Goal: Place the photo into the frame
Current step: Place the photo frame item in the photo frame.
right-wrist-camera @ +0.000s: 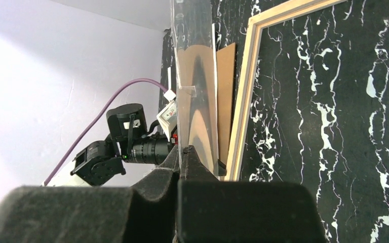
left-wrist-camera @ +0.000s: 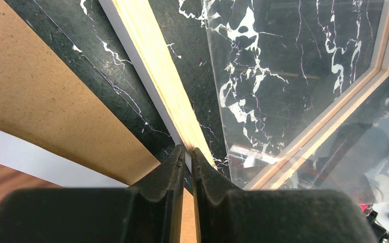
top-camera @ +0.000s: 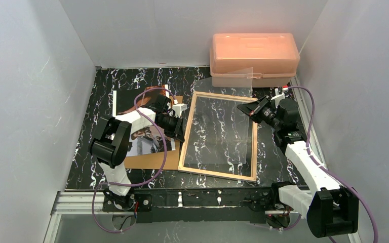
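Working over a black, white-veined marble-pattern counter (top-camera: 131,78) walled in white.

Pinching the left rail of the thin-bordered rectangular frame (top-camera: 218,175) with the left end effector (top-camera: 182,125). Closing to a narrow slit right on that rail in the left wrist view, with light wood facing up and a white outer edge showing beside it. Lying wood-side up near the middle of the counter, with the long rails running away from the arm bases.

Gripping a clear, transparent rectangular pane (top-camera: 223,124) by its right edge with the right end effector (top-camera: 244,107), fingers clamped thin on the sheet. Holding the pane tilted above the frame's opening. Overlapping, at the pane's far corner, the front of a translucent orange lidded plastic box (top-camera: 253,50) standing at the far right of the counter. Rising edge-on from the closed fingers in the right wrist view, with a rail of the frame just to its right. Not showing clearly whether the pane's near edge is touching the frame.

Lying face up at the left of the counter, outside the frame: the glossy rectangular photo (top-camera: 149,139), dark with orange-brown and pale patches. Resting on a plain brown rectangular backing board (top-camera: 147,161) just beside the frame's left rail. Hiding partly beneath the left arm.
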`<state>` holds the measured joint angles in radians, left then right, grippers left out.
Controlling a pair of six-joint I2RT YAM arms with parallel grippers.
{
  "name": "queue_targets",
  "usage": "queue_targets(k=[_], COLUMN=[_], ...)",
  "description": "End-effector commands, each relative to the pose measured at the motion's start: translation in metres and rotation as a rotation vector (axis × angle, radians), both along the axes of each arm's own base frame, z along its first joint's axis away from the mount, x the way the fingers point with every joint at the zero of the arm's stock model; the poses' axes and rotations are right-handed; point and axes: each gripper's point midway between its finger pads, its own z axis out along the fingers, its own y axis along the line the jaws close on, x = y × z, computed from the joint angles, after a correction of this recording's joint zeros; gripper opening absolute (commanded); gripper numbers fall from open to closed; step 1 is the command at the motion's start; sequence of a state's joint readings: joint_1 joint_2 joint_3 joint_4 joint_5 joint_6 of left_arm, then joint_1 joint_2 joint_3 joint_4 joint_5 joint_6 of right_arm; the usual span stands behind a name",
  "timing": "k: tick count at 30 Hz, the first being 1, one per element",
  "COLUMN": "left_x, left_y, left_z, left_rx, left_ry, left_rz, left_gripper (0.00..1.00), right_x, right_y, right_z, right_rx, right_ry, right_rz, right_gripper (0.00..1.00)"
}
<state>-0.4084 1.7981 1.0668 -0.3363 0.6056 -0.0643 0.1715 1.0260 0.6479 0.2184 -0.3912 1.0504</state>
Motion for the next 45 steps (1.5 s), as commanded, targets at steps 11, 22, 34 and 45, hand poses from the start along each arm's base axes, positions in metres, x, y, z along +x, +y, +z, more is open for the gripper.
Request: queue_targets(k=[11,22,34,45], left_x=[-0.006,-0.004,-0.005,-0.006], left_y=[0.003,0.002,0.002,0.002], left_z=[-0.004,-0.002,-0.001,-0.001], left_rx=[0.030,0.025,0.022,0.021], left_ry=[0.026,0.026,0.028,0.029], left_rz=[-0.009,-0.009,-0.013,-0.017], left_gripper=[0.07,0.06,0.04,0.03], right_x=[0.003,0.001,-0.004,-0.004], right_y=[-0.007,-0.006,-0.006,-0.007], right_z=[-0.006,-0.009,-0.018,-0.010], right_rx=[-0.043,-0.029,0.012,0.039], right_ry=[-0.019,-0.002,0.034,0.034], right_rz=[-0.035,-0.032,-0.047,-0.059], right_gripper=[0.01,0.01,0.01,0.01])
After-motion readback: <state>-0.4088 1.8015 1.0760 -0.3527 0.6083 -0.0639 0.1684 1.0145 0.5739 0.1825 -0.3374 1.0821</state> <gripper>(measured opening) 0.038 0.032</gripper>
